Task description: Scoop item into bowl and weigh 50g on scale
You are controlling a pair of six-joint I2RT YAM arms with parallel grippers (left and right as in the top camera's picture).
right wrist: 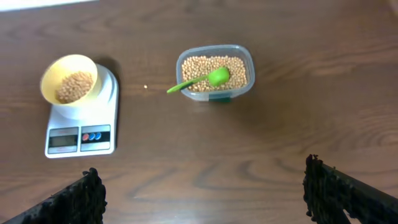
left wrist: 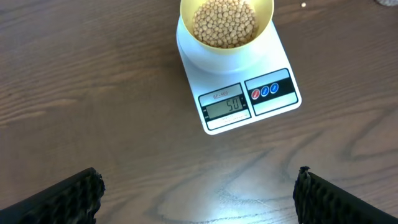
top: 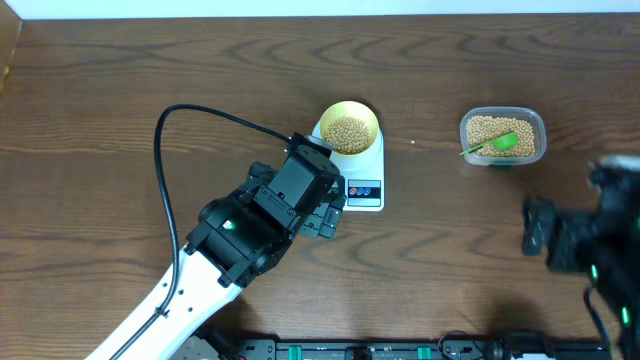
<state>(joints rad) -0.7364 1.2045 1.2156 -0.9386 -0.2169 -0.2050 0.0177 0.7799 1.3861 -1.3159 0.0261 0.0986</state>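
Fingers point(left wrist: 74, 196) of left gripper point(left wrist: 198, 180) wide apart, empty, hovering just near side of scale point(left wrist: 277, 106). Right gripper point(right wrist: 202, 174) spread wide too, holding nothing, far off to right. Beans point(left wrist: 225, 22) heaped in yellow bowl point(left wrist: 227, 53), bowl on scale platform, display point(left wrist: 227, 106) reading 50. Right of scale: clear tub point(right wrist: 214, 94) of more beans, green scoop point(right wrist: 214, 77) inside, handle poking out left. Brown wooden table point(left wrist: 93, 93) beneath.

Left arm point(top: 185, 285): white lower link, blocky black wrist, green light glowing.
Cable point(top: 160, 160): thin, black.
Right arm point(top: 600, 230): black, blurred.
Left fingers point(left wrist: 68, 199): black, ribbed edges.
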